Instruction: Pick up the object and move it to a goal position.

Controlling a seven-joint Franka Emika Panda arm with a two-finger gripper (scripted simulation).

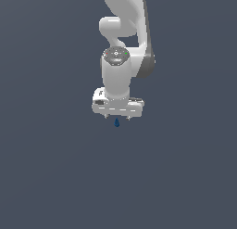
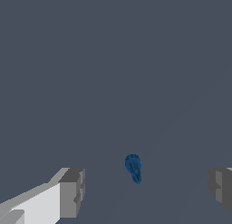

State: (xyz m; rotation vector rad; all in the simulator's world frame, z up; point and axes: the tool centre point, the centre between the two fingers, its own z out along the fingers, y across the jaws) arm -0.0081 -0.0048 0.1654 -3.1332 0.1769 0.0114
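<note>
The object is a tiny dark blue teardrop-shaped blob point(image 1: 117, 123) lying on the flat dark grey ground, just below the white gripper point(image 1: 117, 117) in the exterior view. In the wrist view the blob point(image 2: 133, 168) lies between the two fingers, one finger point(image 2: 71, 193) on one side and the other finger point(image 2: 220, 189) far on the opposite side, nearer the first. The jaws stand wide apart and hold nothing. The gripper point(image 2: 146, 191) hangs straight down from the white arm, above the blob and apart from it.
The white arm point(image 1: 122, 42) rises above the gripper to the top of the exterior view. A plain dark grey surface point(image 1: 55, 168) fills everything around it. No other object or goal marker shows.
</note>
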